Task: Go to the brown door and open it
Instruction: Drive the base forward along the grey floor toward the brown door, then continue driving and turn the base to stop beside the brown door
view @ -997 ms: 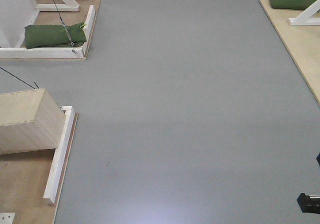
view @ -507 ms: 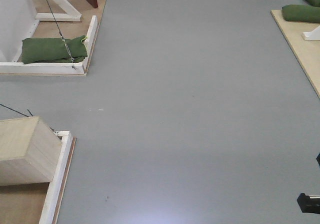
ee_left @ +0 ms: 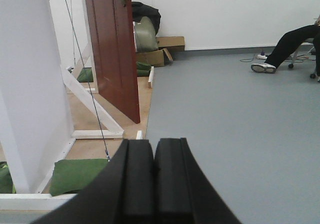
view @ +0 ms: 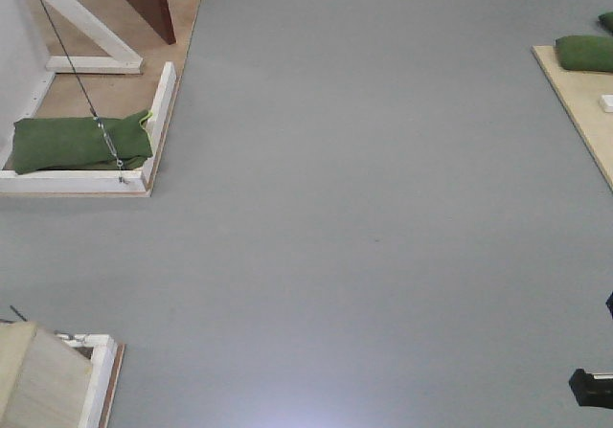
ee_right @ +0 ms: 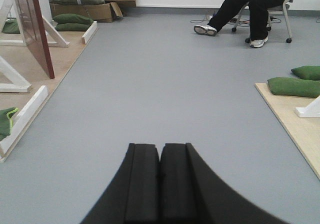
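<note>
Standing ahead-left on its plywood base, the brown door (ee_left: pixel 112 48) is neither reached nor opened; left gripper (ee_left: pixel 153 151) and right gripper (ee_right: pixel 160 154) are both closed, empty.

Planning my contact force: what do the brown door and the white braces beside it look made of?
The brown door looks like varnished wood: faint reddish sheen, flat surface. The white braces seem painted timber: square-cut, matte.

left gripper (ee_left: pixel 154 151) jaws together, right gripper (ee_right: pixel 160 154) likewise
</note>
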Robot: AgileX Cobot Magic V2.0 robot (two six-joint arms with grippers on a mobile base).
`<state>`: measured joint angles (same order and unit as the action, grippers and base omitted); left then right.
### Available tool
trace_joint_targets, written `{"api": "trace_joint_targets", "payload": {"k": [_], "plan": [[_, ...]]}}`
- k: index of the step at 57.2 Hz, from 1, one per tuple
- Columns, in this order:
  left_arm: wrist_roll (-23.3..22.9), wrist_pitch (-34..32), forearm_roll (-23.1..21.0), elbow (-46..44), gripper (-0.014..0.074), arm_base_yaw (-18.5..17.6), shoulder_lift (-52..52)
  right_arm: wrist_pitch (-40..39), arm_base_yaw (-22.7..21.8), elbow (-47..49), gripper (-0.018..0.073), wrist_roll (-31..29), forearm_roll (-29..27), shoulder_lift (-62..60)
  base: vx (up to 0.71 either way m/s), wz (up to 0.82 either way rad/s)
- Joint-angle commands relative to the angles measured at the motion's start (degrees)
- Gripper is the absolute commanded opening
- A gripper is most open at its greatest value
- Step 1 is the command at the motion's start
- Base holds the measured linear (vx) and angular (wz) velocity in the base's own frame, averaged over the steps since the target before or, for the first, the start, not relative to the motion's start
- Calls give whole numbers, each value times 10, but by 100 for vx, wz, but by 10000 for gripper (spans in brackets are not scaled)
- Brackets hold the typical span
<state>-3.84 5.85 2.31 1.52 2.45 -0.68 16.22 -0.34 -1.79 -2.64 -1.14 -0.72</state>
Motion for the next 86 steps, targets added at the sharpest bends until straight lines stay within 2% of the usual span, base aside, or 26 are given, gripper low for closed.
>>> {"api": "trace_joint_targets", "payload": {"k": [1,86], "plan": [[-4,-44,0,-10,-6,0,-10,-47,0,-2,0,-3,4,-8,52,-3],[-4,-44,0,-10,-6,0,-9,-47,1,-2,0,-3,4,-7,54,-1]]}}
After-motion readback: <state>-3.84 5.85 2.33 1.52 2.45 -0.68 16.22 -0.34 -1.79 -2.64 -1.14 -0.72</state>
